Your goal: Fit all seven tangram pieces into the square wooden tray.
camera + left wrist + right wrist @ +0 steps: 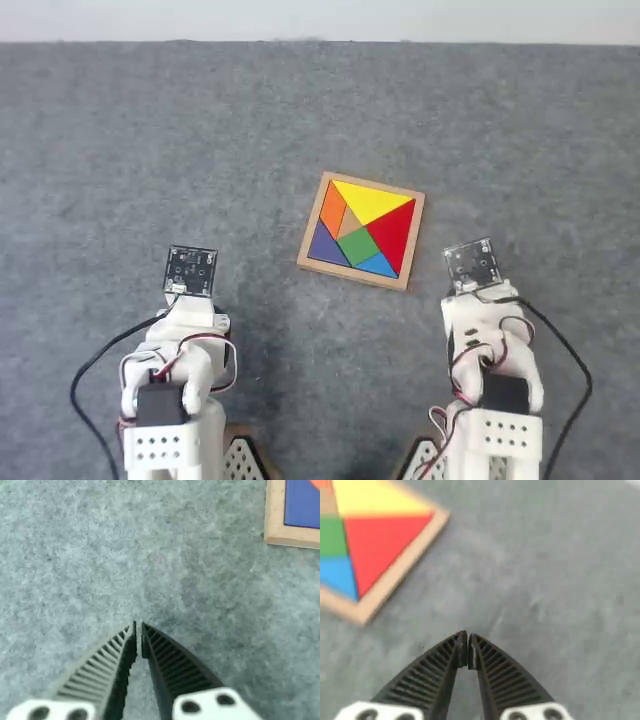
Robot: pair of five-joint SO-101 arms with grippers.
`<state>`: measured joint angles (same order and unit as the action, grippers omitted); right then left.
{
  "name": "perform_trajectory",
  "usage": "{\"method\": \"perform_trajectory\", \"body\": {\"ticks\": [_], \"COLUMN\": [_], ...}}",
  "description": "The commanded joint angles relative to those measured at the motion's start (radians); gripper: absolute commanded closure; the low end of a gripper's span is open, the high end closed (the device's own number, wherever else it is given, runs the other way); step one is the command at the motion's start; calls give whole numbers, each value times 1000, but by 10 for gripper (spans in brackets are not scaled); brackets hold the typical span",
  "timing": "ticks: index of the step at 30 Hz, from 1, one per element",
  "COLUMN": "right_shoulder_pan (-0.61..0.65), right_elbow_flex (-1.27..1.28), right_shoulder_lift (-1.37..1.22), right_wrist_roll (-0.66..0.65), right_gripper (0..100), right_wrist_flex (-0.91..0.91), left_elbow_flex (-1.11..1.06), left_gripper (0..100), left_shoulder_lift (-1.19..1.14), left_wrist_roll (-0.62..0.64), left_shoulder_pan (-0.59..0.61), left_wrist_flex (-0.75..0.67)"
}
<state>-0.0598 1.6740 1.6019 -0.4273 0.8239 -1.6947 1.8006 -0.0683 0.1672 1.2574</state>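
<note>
**Left gripper and right gripper both closed on nothing, tray filled**

Each gripper has its ribbed black jaws pressed together to a hairline gap, with nothing between them. Both hang over bare grey felt on the tabletop.

In the high view the left arm sits at lower left of the frame and the right arm at lower right. The square wooden tray lies between them and a little above, right of centre, turned slightly off square to the frame. It is nearer the right arm.

All seven pieces lie flat inside the tray:
- yellow triangle along the top
- red triangle at right
- orange piece at left
- tan triangle in the middle
- green square below it
- purple triangle at lower left
- blue triangle along the bottom edge

The left wrist view catches one corner of the tray, well apart from the gripper tips.
</note>
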Motion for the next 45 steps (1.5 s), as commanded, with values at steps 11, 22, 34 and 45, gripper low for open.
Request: {"method": "perform_trajectory", "body": {"ticks": [11,22,34,45], "right_shoulder_pan": [-10,-8,-8,-8], "right_elbow_flex": [15,14,14,14], "right_shoulder_lift": [136,136,136,136], "right_wrist_roll": [3,3,3,3], "right_gripper": [991,991,991,991], "right_wrist_flex": [415,415,415,415], "left_elbow_flex": [10,10,10,10], "left_gripper": [979,979,979,979], "left_shoulder_lift": [17,17,17,17], "left_wrist_roll": [-2,-2,-2,-2], "left_shoulder_pan": [-5,-5,-5,-5], "left_wrist_flex": [3,3,3,3]}}
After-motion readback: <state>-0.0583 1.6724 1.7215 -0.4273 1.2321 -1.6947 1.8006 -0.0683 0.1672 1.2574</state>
